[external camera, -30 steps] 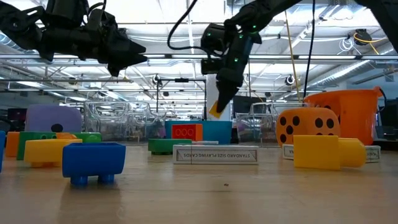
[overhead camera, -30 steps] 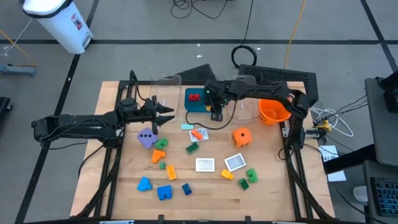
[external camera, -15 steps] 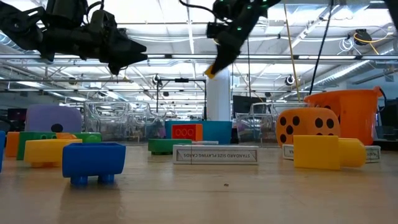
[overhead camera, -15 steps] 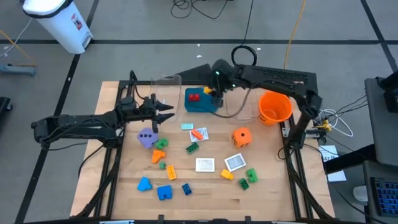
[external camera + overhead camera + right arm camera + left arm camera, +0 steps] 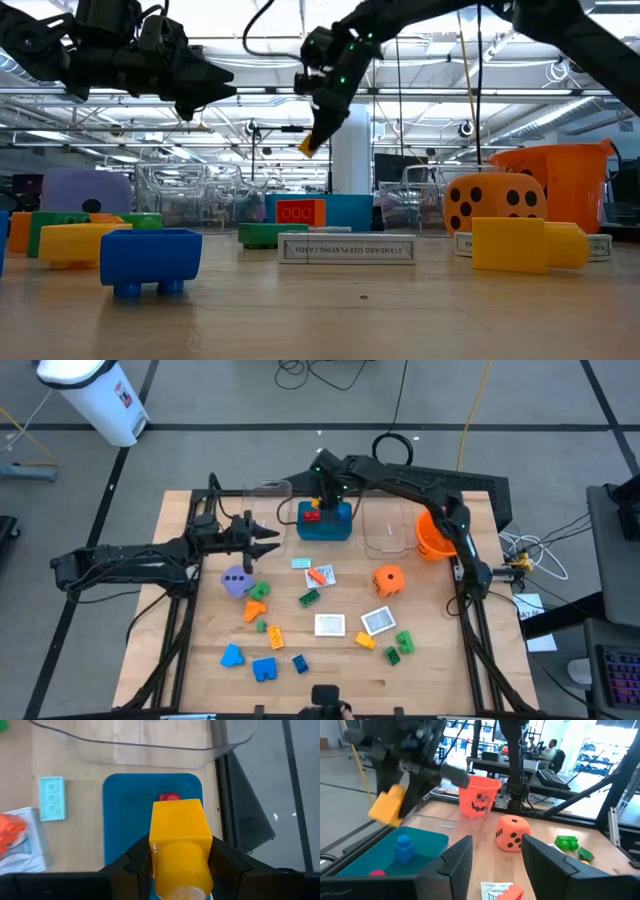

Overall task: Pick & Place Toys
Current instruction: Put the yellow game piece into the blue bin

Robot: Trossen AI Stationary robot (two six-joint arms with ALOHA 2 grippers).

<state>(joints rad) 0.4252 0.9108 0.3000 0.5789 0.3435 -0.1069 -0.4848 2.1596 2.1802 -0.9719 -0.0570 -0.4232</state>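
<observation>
A yellow brick point(image 5: 179, 837) hangs in my right gripper point(image 5: 180, 862), which is shut on it above the teal tray point(image 5: 338, 528) at the table's far middle. The tray holds a red brick point(image 5: 312, 514) and a small blue brick point(image 5: 404, 847). My left gripper point(image 5: 274, 543) stands open and level, left of the tray and above the table, with nothing between its fingers point(image 5: 457, 862). Loose toys lie on the table: a purple die point(image 5: 236, 581), an orange die point(image 5: 388, 580), white cards point(image 5: 330, 624) and several coloured bricks. My right gripper pinches the yellow brick by two opposite sides point(image 5: 156, 851) between its two fingers point(image 5: 136, 860). The fingers slant downward from above. The brick hangs tilted below the fingertips point(image 5: 308, 147), lifted clear above the teal tray.
An orange bowl point(image 5: 438, 538) stands at the far right. A clear bin point(image 5: 388, 532) sits between it and the tray, and another clear bin point(image 5: 264, 498) stands left of the tray. Bricks lie scattered toward the near edge point(image 5: 262, 668).
My right gripper has risen with the yellow brick from beside the tray's right side. It has gone toward the far edge and then toward the left. It stays shut on the brick, which now hangs over the teal tray.
</observation>
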